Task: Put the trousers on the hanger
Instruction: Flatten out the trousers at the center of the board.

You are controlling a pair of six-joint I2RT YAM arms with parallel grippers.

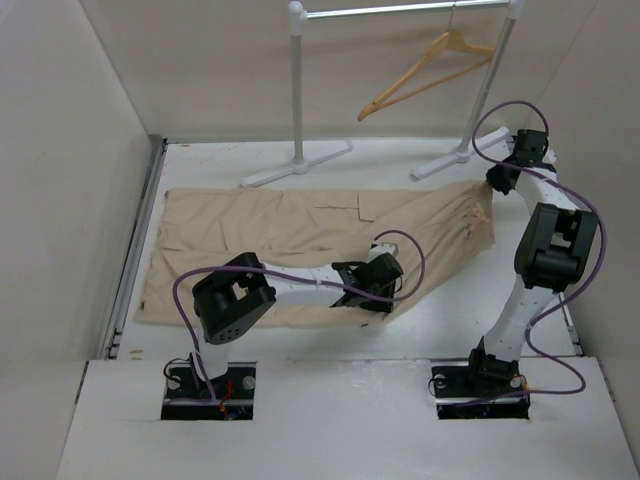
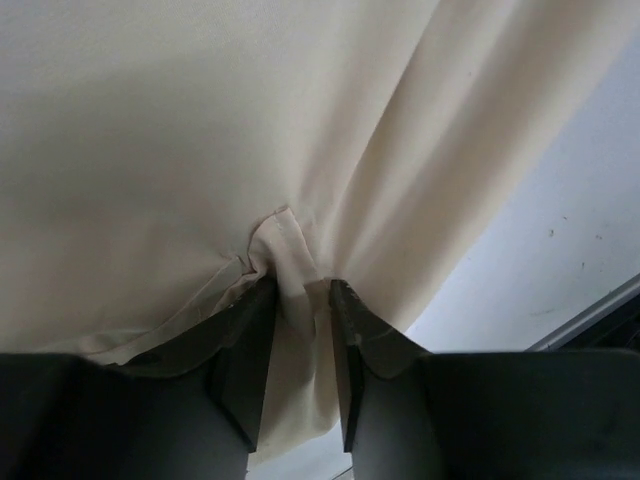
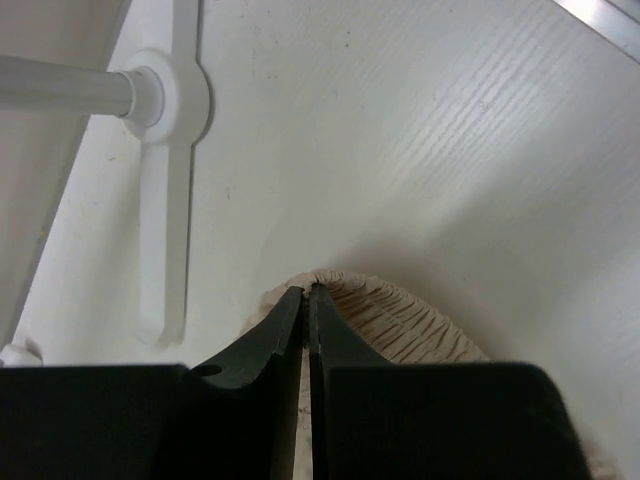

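One grip is on the cloth, and by my reckoning that is all of the task that is done. The trousers (image 1: 300,235) lie spread flat across the middle of the surface (image 1: 450,310), waistband toward the right of the top view and legs toward the left. The hanger (image 1: 430,70) hangs bare from the rack (image 1: 297,90) at the upper right, well apart from them.

The left hand (image 2: 303,295) is partly open around a bunched fold at the near edge of the trousers, just below the centre of the top view, with cloth between its fingers. The right hand (image 3: 308,295) is closed almost tight on the gathered waistband at the right end, and that corner looks drawn up toward it.

Lifting, carrying and draping over the hanger's crossbar are all left to do.

Room is tight at the back. The rack's two feet sit just beyond the far edge of the trousers, one close beside the right hand. A wall (image 1: 70,200) closes off the left side, and a metal rail (image 1: 135,260) runs along the surface there, touching or nearly touching the leg ends. The near strip in front of the trousers is bare, and the space above looks open.
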